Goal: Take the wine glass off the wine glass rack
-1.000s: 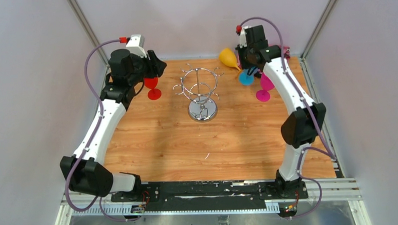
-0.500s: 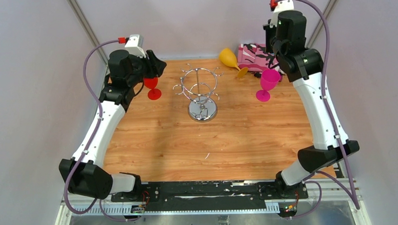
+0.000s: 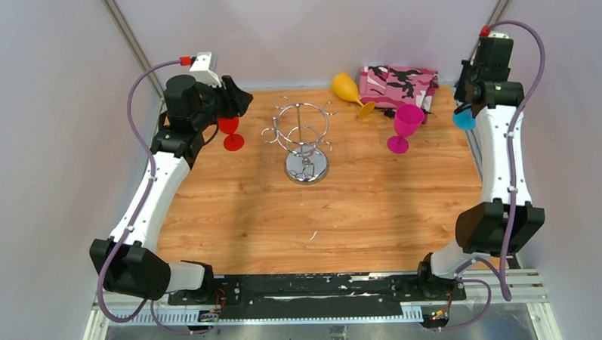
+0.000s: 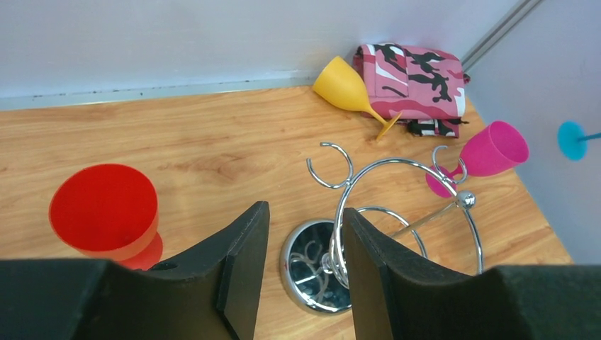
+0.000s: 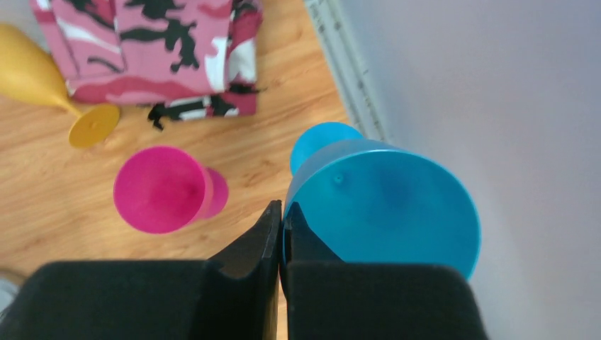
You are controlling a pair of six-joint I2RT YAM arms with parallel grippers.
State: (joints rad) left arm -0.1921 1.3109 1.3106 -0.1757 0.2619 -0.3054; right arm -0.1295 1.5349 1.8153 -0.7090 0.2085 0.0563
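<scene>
Right gripper (image 5: 282, 212) pinched almost closed on blue wine glass (image 5: 383, 205), held at 2 o'clock clear of the bare rack (image 3: 304, 143) (middle of surface (image 3: 360, 213)); left gripper (image 4: 301, 234) open, empty; thin edge-hold may slip.

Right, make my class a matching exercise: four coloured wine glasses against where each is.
1. red plastic wine glass
2. yellow plastic wine glass
3. magenta plastic wine glass
4. blue plastic wine glass

A. on its side by the pink camouflage cloth
B. clamped in the right gripper
C. upright beside the left gripper
D. upright, right of the chrome wire rack

Pairs: 1-C, 2-A, 3-D, 4-B
</scene>
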